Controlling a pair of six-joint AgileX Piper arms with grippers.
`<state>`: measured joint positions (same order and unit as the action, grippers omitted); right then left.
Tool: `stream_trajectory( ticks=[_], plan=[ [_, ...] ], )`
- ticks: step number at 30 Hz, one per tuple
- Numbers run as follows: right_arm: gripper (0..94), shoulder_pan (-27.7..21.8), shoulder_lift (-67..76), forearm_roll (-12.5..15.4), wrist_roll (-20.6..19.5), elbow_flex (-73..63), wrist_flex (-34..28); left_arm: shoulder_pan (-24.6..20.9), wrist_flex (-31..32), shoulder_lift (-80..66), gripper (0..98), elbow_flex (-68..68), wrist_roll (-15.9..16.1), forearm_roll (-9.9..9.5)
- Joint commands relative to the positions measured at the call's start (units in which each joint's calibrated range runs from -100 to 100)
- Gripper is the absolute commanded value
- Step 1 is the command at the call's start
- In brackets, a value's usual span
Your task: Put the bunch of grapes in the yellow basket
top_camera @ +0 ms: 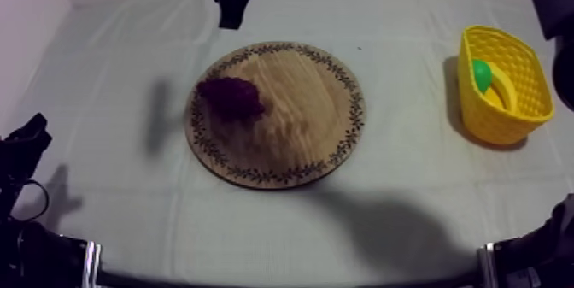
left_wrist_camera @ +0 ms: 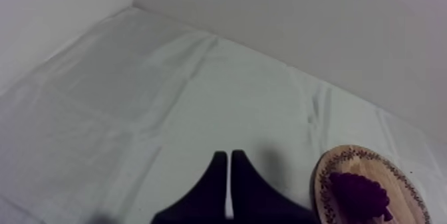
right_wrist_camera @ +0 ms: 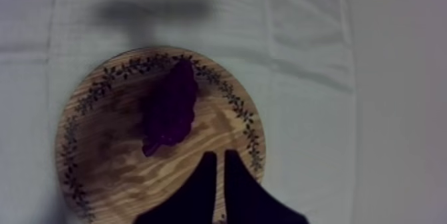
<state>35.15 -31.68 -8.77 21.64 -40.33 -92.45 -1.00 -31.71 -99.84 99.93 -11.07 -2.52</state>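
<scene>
You're at the approach step. The bunch of grapes (top_camera: 231, 96) lies on the left part of the round wooden board (top_camera: 299, 133) and nothing has hold of it yet. The yellow basket (top_camera: 500, 125) stands well apart from the board, at the right side of the desk (top_camera: 120, 69).

Your right claw (right_wrist_camera: 218, 153) hangs above the board, its tips over bare wood near the rim and the grapes just ahead of them. Its fingers lie together in a narrow wedge, holding nothing and, as far as I can judge, touching nothing. Your left claw (left_wrist_camera: 228, 153) is closed up the same way and empty, over bare cloth with the board off to one side.

Before you go down, the right claw needs spreading wide. Bring it over the middle of the bunch, set the fingers across its narrower width, then lower and close. The bunch looks lumpy, so a grip near its end may slip.
</scene>
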Motion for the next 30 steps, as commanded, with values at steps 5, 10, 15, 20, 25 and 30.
stream_trajectory(
  ticks=[5,10,15,20,25,30],
  plan=[
    [14.9,-0.05,-0.61,-0.38,-4.01,-1.75,-2.07,0.02,0.03,0.02,0.0,-0.04,0.01,0.01],
    [36.7,-0.31,-0.66,-0.77,-4.47,-1.92,-3.01,0.02,0.03,0.02,0.0,-0.04,0.01,0.01],
    [52.6,-0.5,-0.53,-0.95,-4.8,-1.34,-3.4,0.02,0.03,0.02,0.0,-0.04,0.01,0.01],
    [61.9,-0.54,-0.52,-0.65,-5.83,-1.22,-3.69,0.02,0.03,0.02,0.0,-0.04,0.01,0.01],
    [66.1,-0.37,-1.76,0.16,-6.9,-0.91,-3.75,0.02,0.03,0.02,0.0,-0.04,0.01,0.01],
    [67.0,-0.2,-4.74,1.18,-7.24,0.43,-3.44,0.02,0.03,0.02,0.0,-0.04,0.01,0.01]
  ],
)
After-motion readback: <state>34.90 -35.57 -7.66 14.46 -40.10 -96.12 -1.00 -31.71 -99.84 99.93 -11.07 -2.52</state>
